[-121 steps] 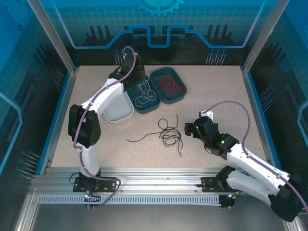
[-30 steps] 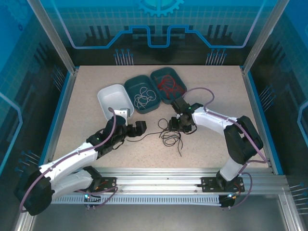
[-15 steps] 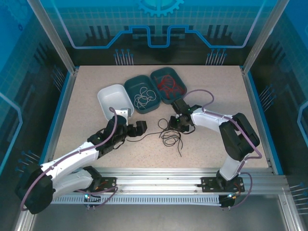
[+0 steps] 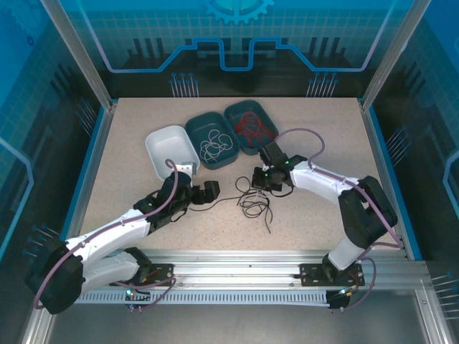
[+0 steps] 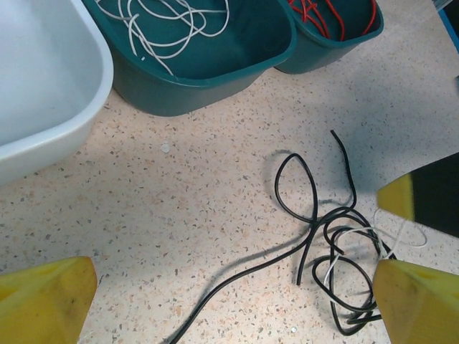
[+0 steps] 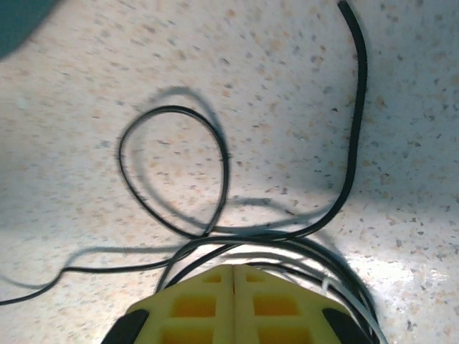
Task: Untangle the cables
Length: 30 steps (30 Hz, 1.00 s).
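several thin black cables point(image 4: 252, 204) are lying in a loose tangle on the speckled beige desk point(image 4: 323, 129), between the two grippers and in front of three trays. the left gripper point(image 4: 211, 190) is hovering just to the left of the tangle, and the right gripper point(image 4: 262, 180) is reaching down at its far right edge.

in the top view the tangle is stretching from far to near. one long loose end is running out leftward toward the left gripper, and another tail is pointing toward the near right. in the left wrist view the cables point(image 5: 344, 244) are sitting ahead and to the right, with a whitish-grey strand point(image 5: 358, 233) threading through the black loops.

the left gripper point(image 5: 229, 287) is standing wide apart, its yellow fingers point(image 5: 46, 297) holding nothing. the right gripper point(image 6: 234, 276) is showing its yellow fingers point(image 6: 193, 304) pressed together, the tips sitting right against the bundle of cables point(image 6: 287, 236); whether a strand is pinched between them cannot be told. a single black loop is lying flat just beyond those tips.

behind the tangle, a white plastic tray point(image 4: 172, 154), a teal plastic tray point(image 5: 208, 93) carrying whitish wires and a second teal tray point(image 5: 323, 54) carrying red wires are standing side by side.
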Each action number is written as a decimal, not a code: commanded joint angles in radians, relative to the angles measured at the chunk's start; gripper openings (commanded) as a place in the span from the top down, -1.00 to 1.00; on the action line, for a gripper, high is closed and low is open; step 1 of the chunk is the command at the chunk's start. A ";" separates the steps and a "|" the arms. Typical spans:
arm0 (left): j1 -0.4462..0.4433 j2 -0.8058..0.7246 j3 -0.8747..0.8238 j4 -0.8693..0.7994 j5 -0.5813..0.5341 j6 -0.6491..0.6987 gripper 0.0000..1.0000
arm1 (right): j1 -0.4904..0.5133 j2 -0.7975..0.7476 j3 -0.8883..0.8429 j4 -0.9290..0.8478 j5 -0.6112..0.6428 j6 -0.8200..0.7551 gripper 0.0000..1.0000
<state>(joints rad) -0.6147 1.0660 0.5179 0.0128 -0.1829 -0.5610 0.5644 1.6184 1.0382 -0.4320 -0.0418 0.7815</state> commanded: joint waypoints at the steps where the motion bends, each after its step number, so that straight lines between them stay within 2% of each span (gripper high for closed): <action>1: -0.007 0.008 0.023 0.018 0.008 -0.014 -0.98 | 0.017 -0.066 0.027 0.008 -0.038 -0.017 1.00; 9: -0.008 0.013 0.022 0.038 0.054 0.001 -0.98 | 0.057 -0.210 0.031 0.108 -0.116 -0.090 1.00; 17: -0.007 0.060 0.029 0.172 0.260 0.054 -0.98 | 0.063 -0.343 0.047 0.162 -0.192 -0.149 1.00; 22: -0.012 0.137 0.053 0.268 0.406 0.113 -0.80 | 0.063 -0.392 0.068 0.170 -0.250 -0.177 1.00; 26: -0.027 0.202 0.075 0.328 0.451 0.148 -0.67 | 0.063 -0.424 0.076 0.173 -0.268 -0.185 1.00; 30: -0.063 0.265 0.094 0.388 0.489 0.205 -0.63 | 0.063 -0.450 0.077 0.173 -0.260 -0.187 1.00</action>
<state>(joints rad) -0.6533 1.3006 0.5766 0.3115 0.2329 -0.4294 0.6170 1.1973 1.0866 -0.2756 -0.2783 0.6170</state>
